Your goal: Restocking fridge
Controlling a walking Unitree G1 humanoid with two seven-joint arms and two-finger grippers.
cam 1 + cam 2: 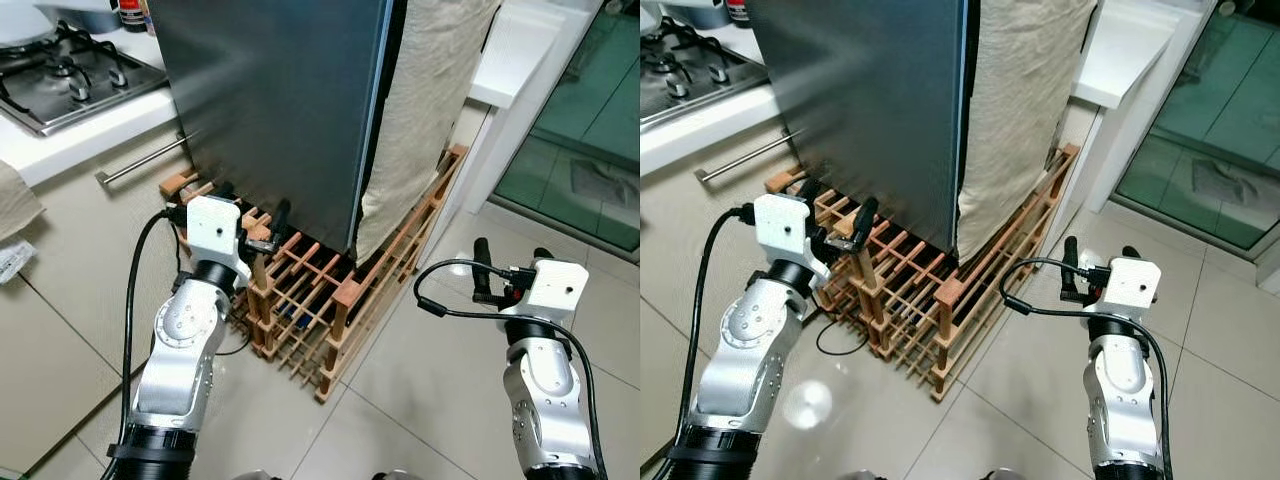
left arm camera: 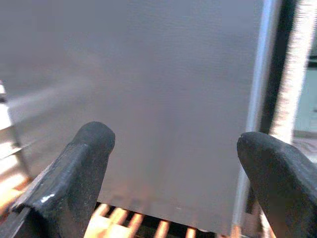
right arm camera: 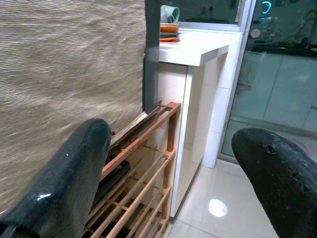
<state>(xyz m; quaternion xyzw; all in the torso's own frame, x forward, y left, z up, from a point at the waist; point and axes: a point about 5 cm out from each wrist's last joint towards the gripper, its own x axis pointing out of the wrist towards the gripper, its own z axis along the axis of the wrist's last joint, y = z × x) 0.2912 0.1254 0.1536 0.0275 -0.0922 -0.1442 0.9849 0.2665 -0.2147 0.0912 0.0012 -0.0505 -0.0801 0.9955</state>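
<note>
The fridge (image 1: 270,100) stands with its grey door shut, resting on a low wooden rack (image 1: 320,300). A beige cloth (image 1: 420,110) hangs down its right side. My left gripper (image 1: 255,205) is open just in front of the door's lower part, above the rack; the left wrist view has the door (image 2: 163,89) close ahead between the fingers. Over the tiled floor to the right of the rack, my right gripper (image 1: 510,258) is open and holds nothing. Its wrist view looks along the cloth (image 3: 64,74) and the rack's end (image 3: 148,148).
A gas hob (image 1: 60,75) sits on the white counter at the far left, with a drawer handle (image 1: 140,165) below it. A white ledge (image 1: 515,50) and a glass sliding door (image 1: 590,130) close off the right. Tiled floor (image 1: 420,400) lies in front.
</note>
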